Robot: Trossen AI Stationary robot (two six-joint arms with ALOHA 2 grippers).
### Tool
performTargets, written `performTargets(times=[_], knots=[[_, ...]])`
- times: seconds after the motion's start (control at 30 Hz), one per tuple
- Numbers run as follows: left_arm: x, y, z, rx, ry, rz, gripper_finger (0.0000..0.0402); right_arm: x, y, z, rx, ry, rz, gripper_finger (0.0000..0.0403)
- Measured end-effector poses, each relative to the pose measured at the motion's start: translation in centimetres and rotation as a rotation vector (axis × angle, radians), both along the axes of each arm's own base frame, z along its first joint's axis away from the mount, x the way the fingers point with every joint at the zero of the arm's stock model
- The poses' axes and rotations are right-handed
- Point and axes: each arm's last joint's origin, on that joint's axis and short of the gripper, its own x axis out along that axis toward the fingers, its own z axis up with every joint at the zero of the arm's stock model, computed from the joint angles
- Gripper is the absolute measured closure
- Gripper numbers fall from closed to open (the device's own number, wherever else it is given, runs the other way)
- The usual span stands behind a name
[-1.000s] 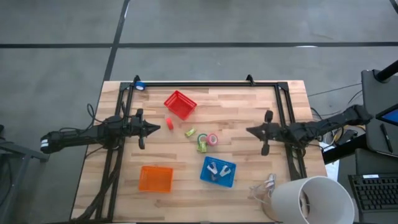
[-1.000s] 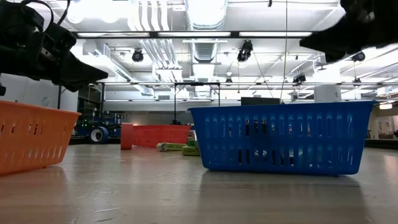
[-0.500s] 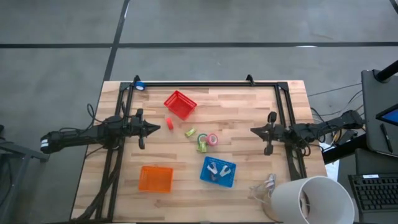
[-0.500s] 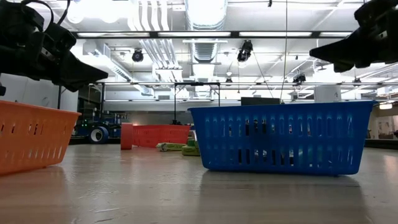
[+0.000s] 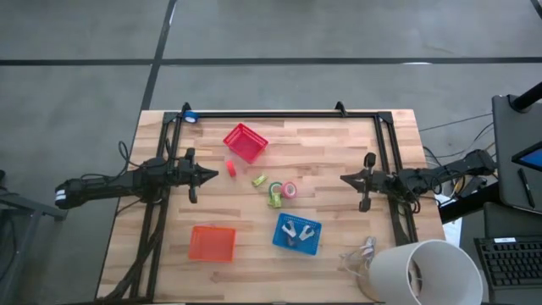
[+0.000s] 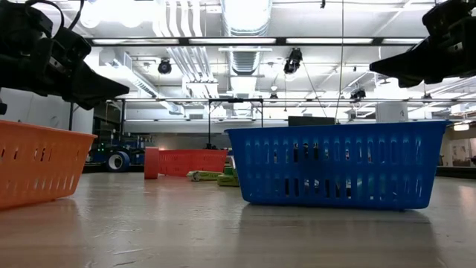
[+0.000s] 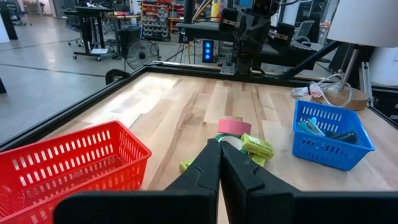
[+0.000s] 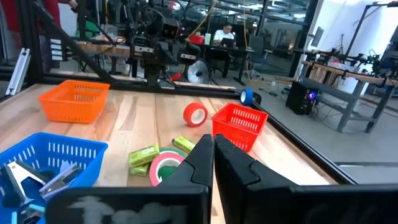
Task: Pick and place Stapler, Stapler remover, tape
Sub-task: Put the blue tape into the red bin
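My left gripper (image 5: 216,175) hangs shut above the table's left half, pointing toward the middle; its shut fingertips (image 7: 219,144) aim at the tape. My right gripper (image 5: 342,179) hangs shut over the right half, facing it. Between them, the pink-red tape roll (image 5: 290,190) lies beside a green roll (image 7: 227,138). Two yellow-green staplers (image 5: 260,180) (image 5: 275,198) lie flat next to them. A small red roll (image 8: 195,114) stands on edge near the red basket (image 5: 246,142). Silvery staple removers (image 5: 294,230) lie in the blue basket (image 5: 315,246).
An orange basket (image 5: 212,243) sits near the front left. A white lamp shade (image 5: 419,271) with a cable bundle (image 5: 360,252) stands at the near right corner. Black frame rails (image 5: 271,114) run along the far edge and both sides.
My right gripper has drawn back a little toward the table's right edge and come slightly lower, staying shut. My left gripper and the objects have kept still.
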Motion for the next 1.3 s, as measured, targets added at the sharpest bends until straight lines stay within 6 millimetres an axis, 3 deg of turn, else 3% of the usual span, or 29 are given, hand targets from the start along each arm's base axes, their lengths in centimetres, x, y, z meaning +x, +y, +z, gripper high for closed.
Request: performTargets(times=[0.3,0.63,0.73,0.87,0.93,1.1,1.3], knots=[[0.0,0.0,0.2,0.009,-0.025,0.01,0.0392,0.0,0.0,0.0,0.0,0.0,0.0,0.0394],[-0.3,0.2,4.0,0.079,-0.412,0.074,0.0392,0.0,0.0,0.0,0.0,0.0,0.0,0.0394],[-0.7,0.6,4.9,0.122,-0.498,0.245,0.0392,0.0,0.0,0.0,0.0,0.0,0.0,0.0394],[-1.3,1.5,5.1,-0.081,-0.596,0.598,0.0392,0.0,0.0,0.0,0.0,0.0,0.0,0.0394],[-1.2,1.8,4.8,-0.081,-0.545,0.691,0.0392,0.0,0.0,0.0,0.0,0.0,-0.001,0.0394],[-0.2,2.2,4.8,-0.073,-0.323,0.671,0.0392,0.0,0.0,0.0,0.0,0.0,-0.001,0.0394],[0.9,3.0,6.7,0.043,-0.06,0.731,0.0392,0.0,0.0,0.0,0.0,0.0,-0.001,0.0394]])
